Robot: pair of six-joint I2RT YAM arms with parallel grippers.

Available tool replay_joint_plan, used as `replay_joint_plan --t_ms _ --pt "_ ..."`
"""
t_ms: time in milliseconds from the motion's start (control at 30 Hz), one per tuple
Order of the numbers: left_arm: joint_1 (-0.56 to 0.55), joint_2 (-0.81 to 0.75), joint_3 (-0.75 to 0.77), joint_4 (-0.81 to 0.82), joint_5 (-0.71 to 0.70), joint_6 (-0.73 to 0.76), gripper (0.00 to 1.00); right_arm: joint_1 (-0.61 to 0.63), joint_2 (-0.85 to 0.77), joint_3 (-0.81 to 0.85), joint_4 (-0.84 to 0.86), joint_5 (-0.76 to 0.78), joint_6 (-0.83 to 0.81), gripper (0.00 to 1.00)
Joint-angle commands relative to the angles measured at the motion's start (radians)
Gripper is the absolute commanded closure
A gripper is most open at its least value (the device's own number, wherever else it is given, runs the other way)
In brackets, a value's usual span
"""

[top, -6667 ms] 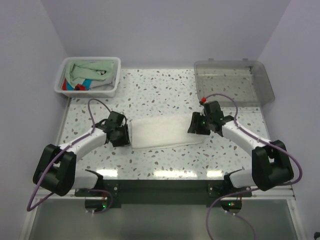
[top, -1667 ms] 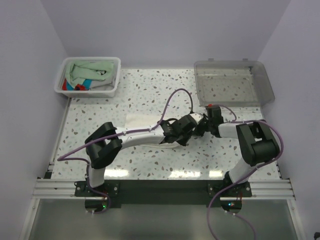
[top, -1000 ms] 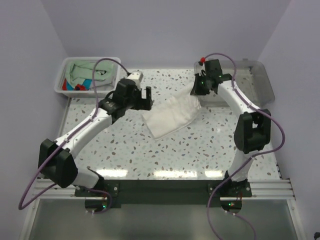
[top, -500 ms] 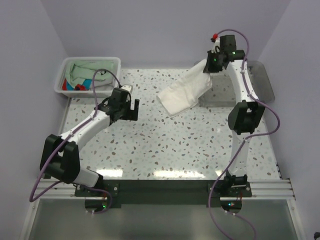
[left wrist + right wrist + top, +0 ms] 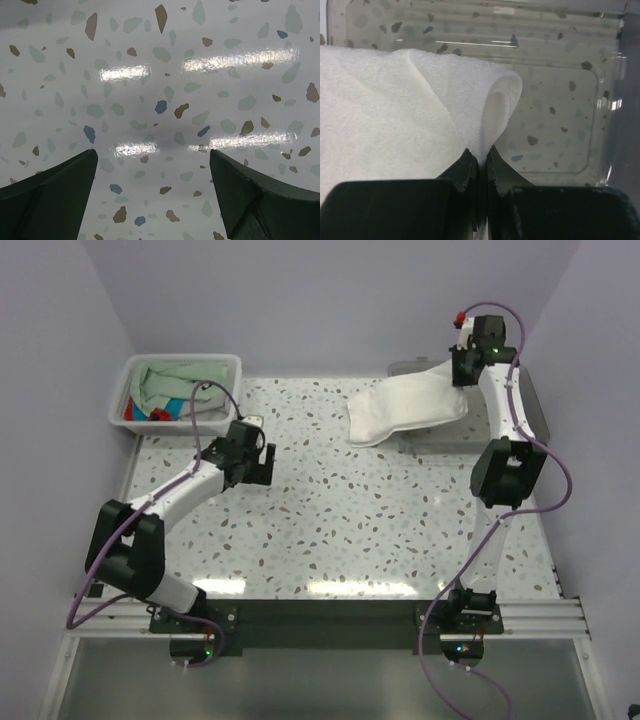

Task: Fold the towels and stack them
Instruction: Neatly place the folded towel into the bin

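A folded white towel (image 5: pixel 405 403) hangs in the air at the back right, pinched at one corner by my right gripper (image 5: pixel 462 370), which is shut on it. In the right wrist view the white towel (image 5: pixel 395 115) drapes from the closed jaws (image 5: pixel 480 156) above the clear grey tray (image 5: pixel 560 100). My left gripper (image 5: pixel 258 462) hovers low over bare speckled table left of centre, jaws wide open and empty (image 5: pixel 152 165). More towels, pale mint green (image 5: pixel 175 380) and turquoise-and-red (image 5: pixel 160 412), lie in the white basket (image 5: pixel 228 420) at the back left.
The clear grey tray (image 5: pixel 520 430) stands at the back right, partly under the hanging towel. Purple walls close in the table on three sides. The right arm stretches tall along the right side.
My right gripper has carried the white towel up and right, from the table centre to above the grey tray. The left arm let go, pulled back left and stays open.
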State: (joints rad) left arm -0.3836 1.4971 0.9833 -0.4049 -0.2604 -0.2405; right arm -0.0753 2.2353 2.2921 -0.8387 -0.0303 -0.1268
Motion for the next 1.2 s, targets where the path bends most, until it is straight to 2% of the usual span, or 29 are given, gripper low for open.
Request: replay_joint_plan --t_ms 0,267,1167 --pt "0.005 0.012 -0.011 0.051 -0.043 0.026 0.00 -0.029 -0.045 -0.014 0.127 0.145 -0.112 1.00" --pt "0.005 0.048 -0.014 0.054 -0.046 0.027 0.00 -0.050 -0.011 -0.049 0.173 0.253 -0.212 1.00" --pt "0.003 0.092 0.002 0.043 -0.045 0.023 0.00 -0.077 0.046 -0.120 0.291 0.342 -0.352 1.00"
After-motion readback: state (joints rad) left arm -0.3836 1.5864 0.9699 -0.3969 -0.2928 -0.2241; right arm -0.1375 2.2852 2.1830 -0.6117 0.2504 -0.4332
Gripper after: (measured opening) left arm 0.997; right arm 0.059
